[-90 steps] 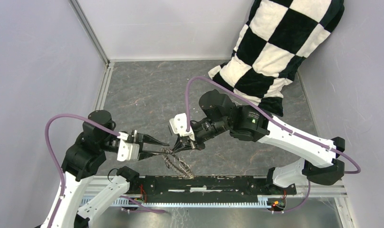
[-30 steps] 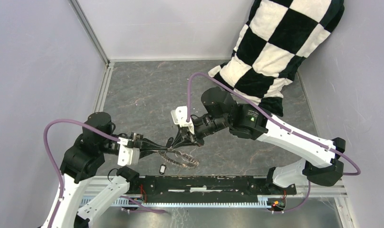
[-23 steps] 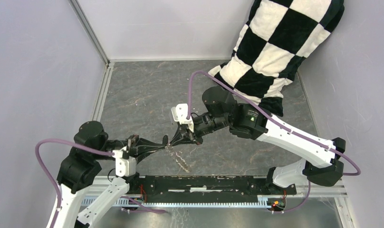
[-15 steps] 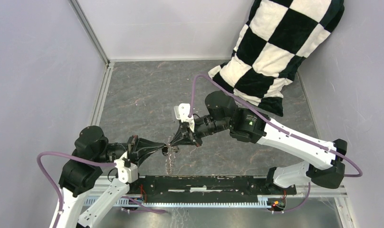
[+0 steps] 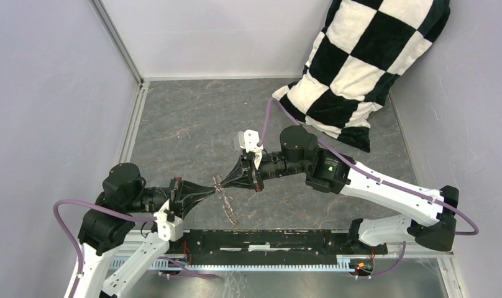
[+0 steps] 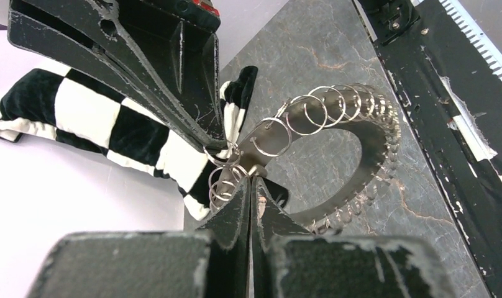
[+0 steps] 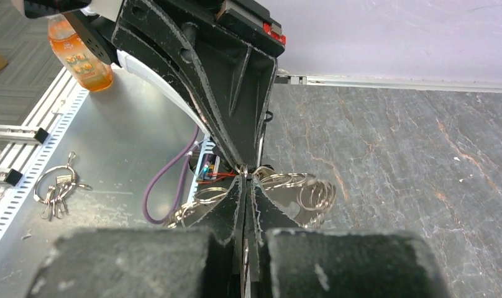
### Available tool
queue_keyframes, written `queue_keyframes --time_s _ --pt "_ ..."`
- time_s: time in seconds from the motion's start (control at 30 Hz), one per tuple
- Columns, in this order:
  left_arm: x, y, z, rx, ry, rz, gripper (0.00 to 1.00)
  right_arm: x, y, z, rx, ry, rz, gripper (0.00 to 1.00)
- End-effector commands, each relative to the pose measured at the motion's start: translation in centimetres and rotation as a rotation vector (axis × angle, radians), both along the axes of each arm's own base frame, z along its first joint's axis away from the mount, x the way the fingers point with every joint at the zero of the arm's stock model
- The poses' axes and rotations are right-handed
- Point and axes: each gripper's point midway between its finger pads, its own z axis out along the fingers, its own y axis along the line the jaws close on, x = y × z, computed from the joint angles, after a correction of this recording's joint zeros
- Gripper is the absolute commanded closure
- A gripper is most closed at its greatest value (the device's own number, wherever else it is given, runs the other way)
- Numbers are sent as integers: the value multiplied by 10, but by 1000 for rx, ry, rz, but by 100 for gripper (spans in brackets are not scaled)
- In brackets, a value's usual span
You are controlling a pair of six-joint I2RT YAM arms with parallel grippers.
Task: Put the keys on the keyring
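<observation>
Above the table (image 5: 186, 118), both arms have shifted a little over the last second. The left pincer (image 5: 212, 188) and right pincer (image 5: 226, 182), each fully closed, meet tip to tip at the keyring (image 5: 227, 205), which now hangs edge-on between them. The only keys plainly in view lie in a bunch off to the side, so we judge threading not yet begun.

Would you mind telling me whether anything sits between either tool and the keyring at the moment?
A small black-and-metal piece sits between the left tool and the keyring. The left tool is shut on that piece and the right tool on the keyring itself, tip to tip, and it hangs from them over the table.
</observation>
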Motion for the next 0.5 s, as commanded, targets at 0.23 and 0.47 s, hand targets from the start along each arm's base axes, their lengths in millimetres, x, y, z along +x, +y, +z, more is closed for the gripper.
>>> queue_keyframes --time_s 0.23,0.47 --pt "-14 -3 8 -8 90 -60 86 5 -12 59 302 9 -81 99" --pt "-12 -5 38 -107 263 11 68 7 -19 54 342 7 -114 99"
